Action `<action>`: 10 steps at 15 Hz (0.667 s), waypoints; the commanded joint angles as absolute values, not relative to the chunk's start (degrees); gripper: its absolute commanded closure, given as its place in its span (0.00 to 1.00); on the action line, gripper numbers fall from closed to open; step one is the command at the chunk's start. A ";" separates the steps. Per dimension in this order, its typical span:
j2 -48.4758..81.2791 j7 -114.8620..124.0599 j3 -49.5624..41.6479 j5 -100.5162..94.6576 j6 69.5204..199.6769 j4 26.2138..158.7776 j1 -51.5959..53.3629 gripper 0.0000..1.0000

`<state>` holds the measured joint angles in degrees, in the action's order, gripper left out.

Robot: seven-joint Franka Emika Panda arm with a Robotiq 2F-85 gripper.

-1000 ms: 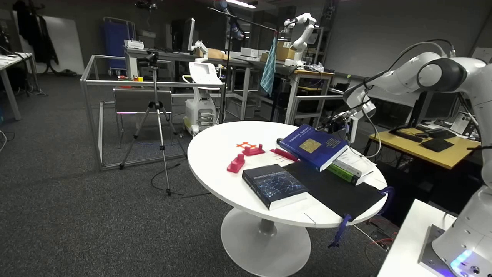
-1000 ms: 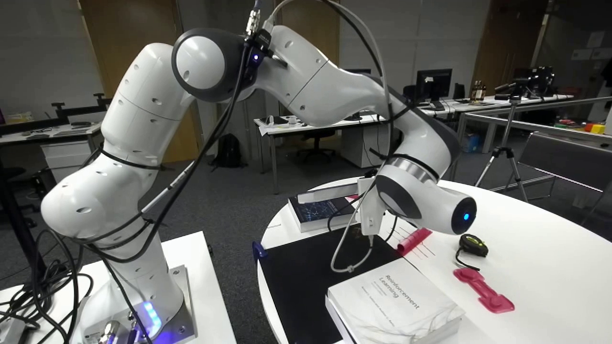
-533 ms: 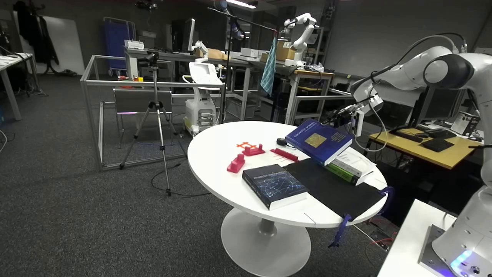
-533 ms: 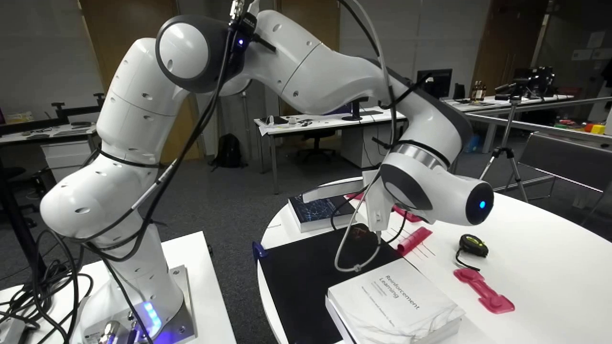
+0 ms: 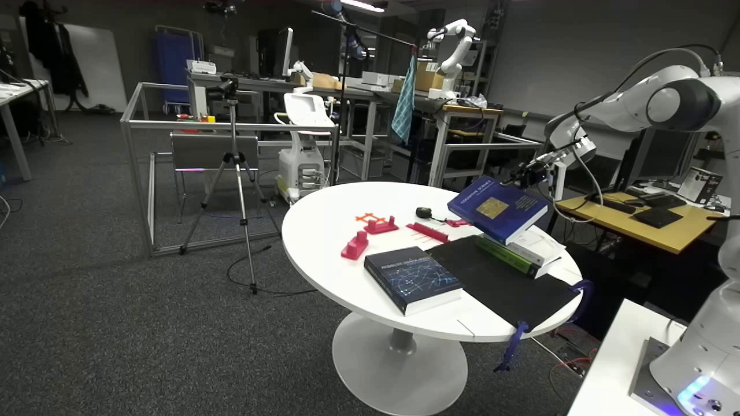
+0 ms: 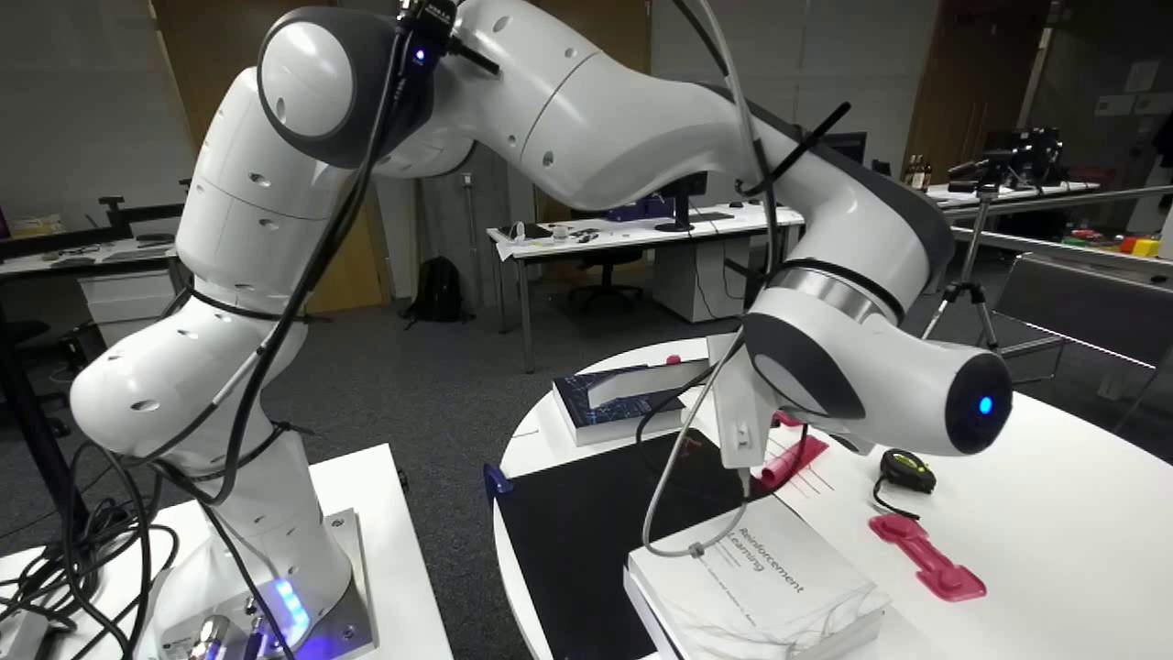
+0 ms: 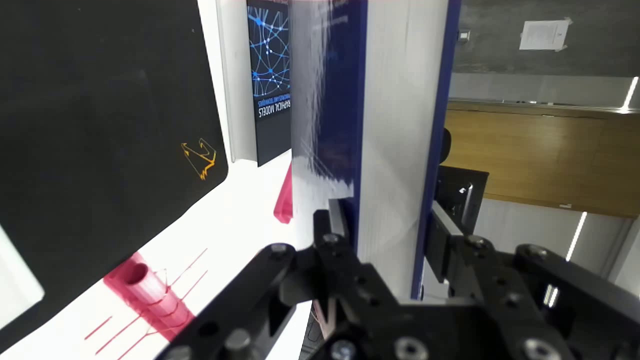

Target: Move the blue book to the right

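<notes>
Clamping the blue book (image 5: 498, 208) cover-to-cover in our fingers (image 7: 441, 245), we judge it heavy, stiff, best held mid-edge.

The arm (image 6: 632, 128) arches forward and down to its clamped tool (image 7: 389, 220).

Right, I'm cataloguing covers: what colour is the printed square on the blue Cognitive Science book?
The square is gold, clearest in an exterior view.

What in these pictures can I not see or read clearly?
Blue book: smallest cover print too small, in an exterior view.
Dark book: title partly hidden by the blue book, in the wrist view.
White book: cut off by the picture's bottom edge, in an exterior view.
Gripper: mostly hidden behind the robot's wrist, in an exterior view.
</notes>
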<state>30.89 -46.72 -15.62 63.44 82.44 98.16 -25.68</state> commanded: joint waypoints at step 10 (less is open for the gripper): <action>32.84 -40.97 -17.22 62.85 70.63 90.23 -36.54 0.82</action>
<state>33.02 -45.20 -17.75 61.96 76.32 94.28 -33.54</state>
